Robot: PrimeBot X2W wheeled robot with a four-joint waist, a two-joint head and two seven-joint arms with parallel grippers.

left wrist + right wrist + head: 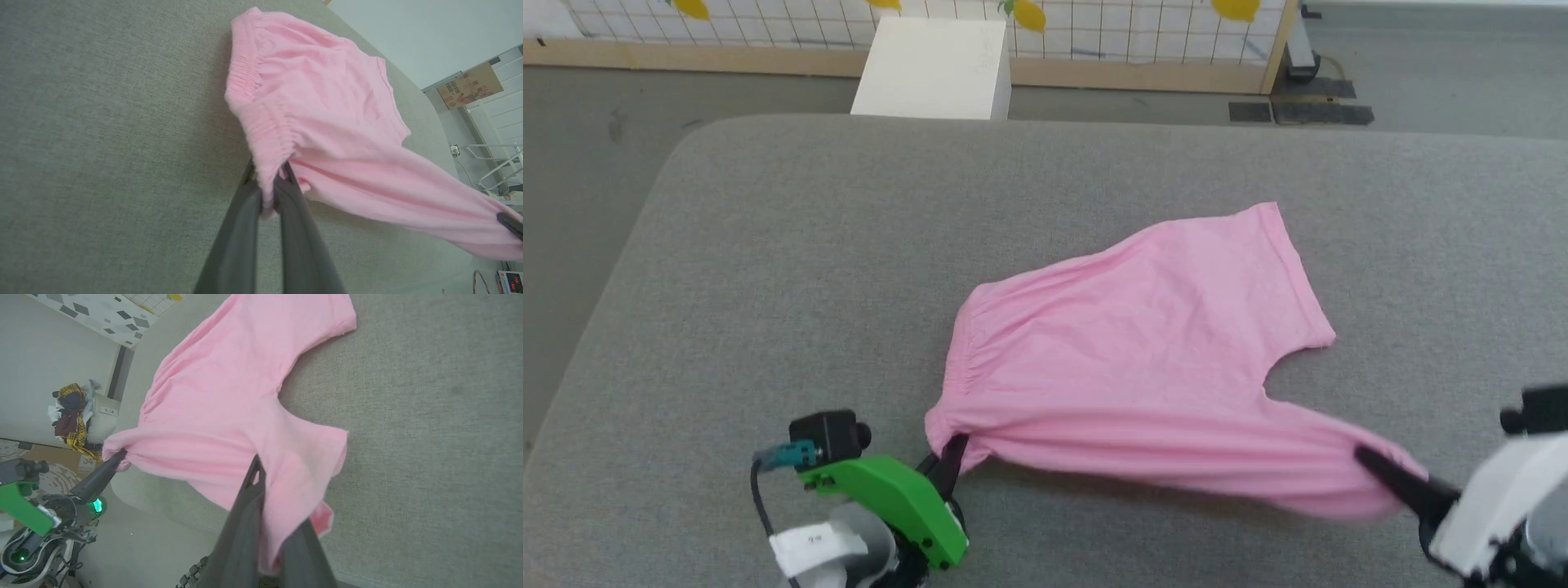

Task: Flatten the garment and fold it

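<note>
The garment (1143, 343) rests with its far leg flat on the bench (768, 245), while its near side hangs clear of the bench, stretched between my two grips. I judge the flattening goes best if I hold that span taut, draw it toward the bench's near edge and lower both ends together, so no crease gets trapped. My left end effector (953, 457) is pinched tight on the waistband corner and my right end effector (1372, 461) on the near leg's hem, both above the bench's near part.
</note>
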